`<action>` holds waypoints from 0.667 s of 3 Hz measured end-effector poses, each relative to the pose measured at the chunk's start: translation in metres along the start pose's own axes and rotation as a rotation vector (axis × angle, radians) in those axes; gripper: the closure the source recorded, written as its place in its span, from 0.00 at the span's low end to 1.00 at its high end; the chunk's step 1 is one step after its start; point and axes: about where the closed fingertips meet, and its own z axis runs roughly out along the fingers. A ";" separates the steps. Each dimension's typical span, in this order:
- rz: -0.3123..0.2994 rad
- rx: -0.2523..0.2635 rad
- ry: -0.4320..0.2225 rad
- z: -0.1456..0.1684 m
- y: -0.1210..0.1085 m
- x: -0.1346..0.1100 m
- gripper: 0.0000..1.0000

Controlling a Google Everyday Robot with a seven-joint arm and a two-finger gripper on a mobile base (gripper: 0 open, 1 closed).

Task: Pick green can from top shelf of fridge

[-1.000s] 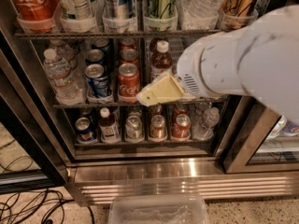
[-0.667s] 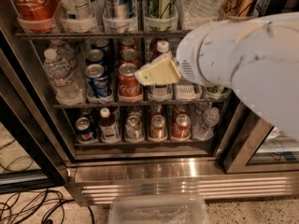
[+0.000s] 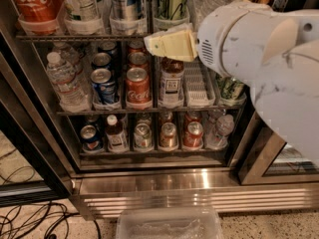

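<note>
Closest in, the white arm (image 3: 269, 59) fills the right side. The gripper (image 3: 155, 44) at its end hangs in front of the fridge (image 3: 149, 183), level with the front edge of the top shelf (image 3: 75, 35). Whether its jaws are spread or pressed together I cannot tell.

Just above and behind it, the green can (image 3: 172, 1) stands on that shelf in 1 of the clear cups (image 3: 170, 23), untouched. A silver can (image 3: 124, 1) crowds its left.

I see 3 risks:
1. At this height a forward push would likely meet the cup rim or the wire rack, not the can body.
2. With neighbours this tight, a jaw could nudge the silver can.
3. Pulling straight out without lifting could drag the cup or tip the can.
</note>
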 end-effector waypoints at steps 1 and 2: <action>0.000 0.000 0.000 0.000 0.000 0.000 0.00; -0.011 -0.001 -0.047 0.001 0.004 0.001 0.00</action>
